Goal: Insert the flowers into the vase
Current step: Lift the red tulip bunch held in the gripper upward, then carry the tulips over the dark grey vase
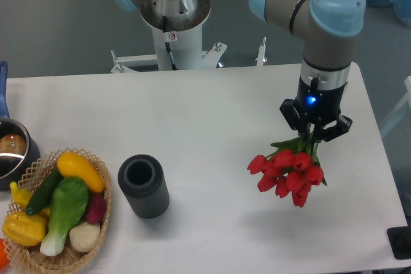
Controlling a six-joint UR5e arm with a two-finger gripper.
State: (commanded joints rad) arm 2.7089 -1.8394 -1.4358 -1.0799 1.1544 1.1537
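Observation:
The flowers (288,172), a bunch of red tulips with green stems, hang heads-down above the right part of the white table (212,113). My gripper (314,134) is shut on their stems just above the blooms, pointing downward. The vase (143,185), a short dark grey cylinder with a ribbed rim, stands upright on the table's left half, its opening empty and facing up. It is well to the left of the flowers and a little lower in the view.
A wicker basket (96,235) of yellow and green vegetables sits at the front left, close beside the vase. A metal pot (11,152) with a blue handle is at the left edge. The arm's base (173,24) stands behind the table.

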